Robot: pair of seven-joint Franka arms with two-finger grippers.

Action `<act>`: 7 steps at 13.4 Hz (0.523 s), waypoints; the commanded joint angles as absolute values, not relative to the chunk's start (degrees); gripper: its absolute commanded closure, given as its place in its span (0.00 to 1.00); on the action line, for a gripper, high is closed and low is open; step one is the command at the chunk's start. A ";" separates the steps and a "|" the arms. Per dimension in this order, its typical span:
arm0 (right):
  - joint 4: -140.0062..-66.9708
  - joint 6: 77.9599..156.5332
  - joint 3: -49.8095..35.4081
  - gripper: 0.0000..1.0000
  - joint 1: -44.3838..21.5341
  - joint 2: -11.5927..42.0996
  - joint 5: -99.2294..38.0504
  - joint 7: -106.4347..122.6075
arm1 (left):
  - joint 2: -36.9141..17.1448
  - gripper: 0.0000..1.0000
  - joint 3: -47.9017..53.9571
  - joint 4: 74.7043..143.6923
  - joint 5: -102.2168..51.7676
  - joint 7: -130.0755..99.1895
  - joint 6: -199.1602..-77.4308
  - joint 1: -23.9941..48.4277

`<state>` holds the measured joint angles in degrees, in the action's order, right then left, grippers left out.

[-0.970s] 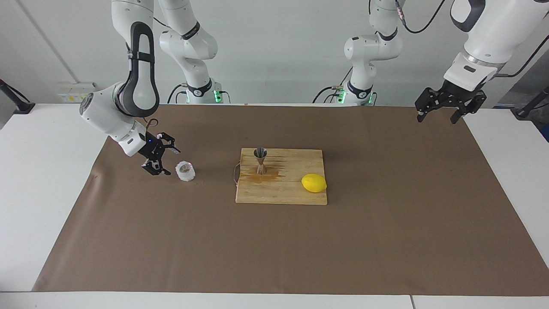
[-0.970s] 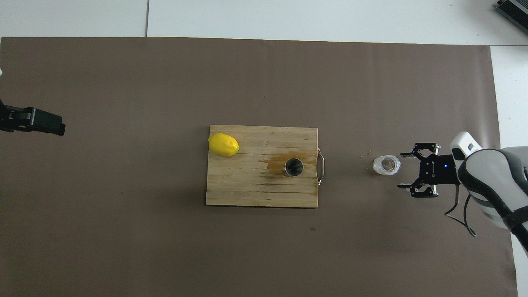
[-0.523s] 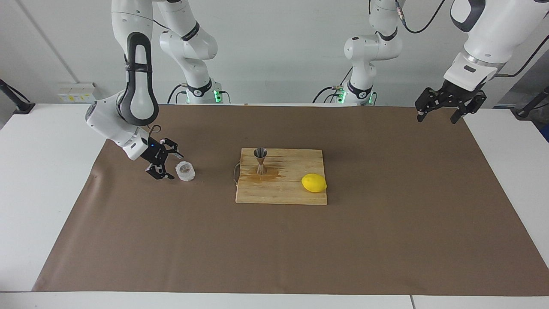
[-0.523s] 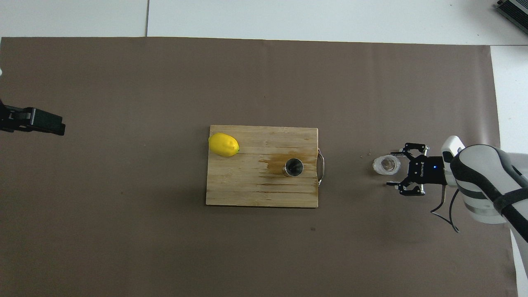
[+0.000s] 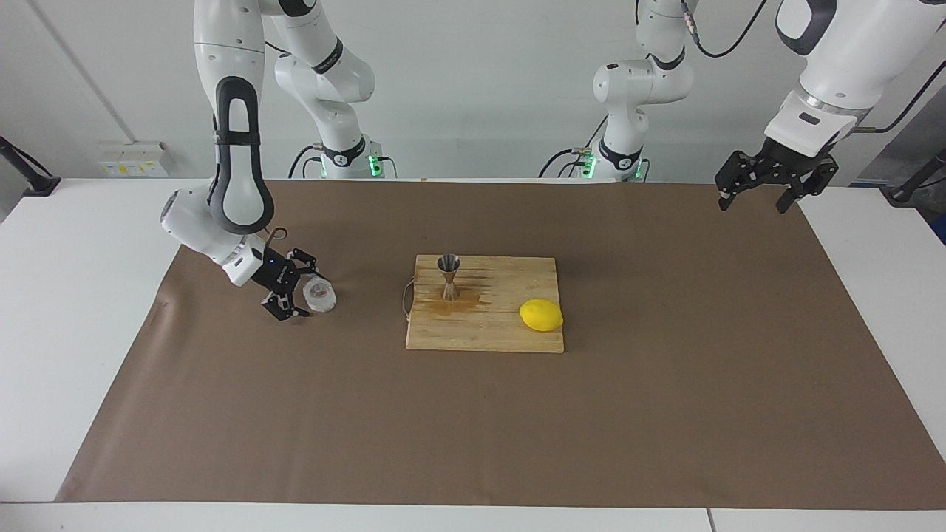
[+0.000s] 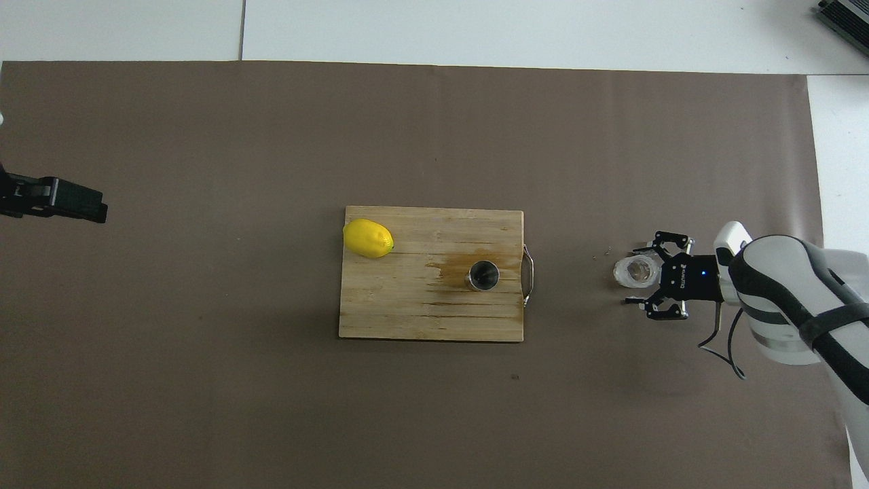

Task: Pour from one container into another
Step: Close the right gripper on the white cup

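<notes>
Reaching low over the brown paper [image 5: 473,414] that is covering the desk [image 5: 74,295], the right pincer [image 5: 304,290] is standing with its fingers spread wide around the crinkled plastic cup [image 5: 321,295], one finger on the side nearer to the robots and one on the side farther from them. Whether the fingers are touching the cup's walls cannot be told; the cup is sitting upright on the paper, not lifted. In the overhead view the same right pincer [image 6: 641,275] is framing the cup [image 6: 636,272] from the right arm's end of the desk.

Standing upright on the wooden cutting board [image 5: 502,332] is the steel jigger [image 5: 448,276], at the board's end toward the right arm and well apart from the cup. It is resting on a darker wet-looking stain [image 5: 451,303] in the wood. From above, the jigger [image 6: 483,275] is showing its open mouth, beside the board's metal handle [image 6: 529,272]. A yellow lemon [image 5: 541,315] is lying on the board's other end, toward the left arm.

The left arm is waiting, its left pincer [image 5: 758,193] hanging open in the air over the middle part of the paper's edge at its own end of the desk.
</notes>
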<state>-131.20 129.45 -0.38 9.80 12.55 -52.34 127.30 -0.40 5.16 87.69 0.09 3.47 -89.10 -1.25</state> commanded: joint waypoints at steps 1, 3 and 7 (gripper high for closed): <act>-131.22 130.52 -0.88 0.00 9.58 13.01 -54.40 129.63 | 1.23 0.00 5.45 89.21 -0.88 4.04 -88.68 -2.20; -131.22 130.52 -0.88 0.00 9.58 12.92 -54.40 129.90 | 1.23 0.00 5.45 89.21 -0.88 4.04 -88.68 -2.20; -130.96 130.52 -1.14 0.21 9.49 12.48 -54.40 129.64 | 1.23 0.00 5.45 89.21 -0.88 4.04 -88.68 -2.20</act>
<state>-130.92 129.59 -0.42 9.38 12.55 -52.66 127.86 -0.39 5.16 87.69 0.09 3.47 -89.10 -1.25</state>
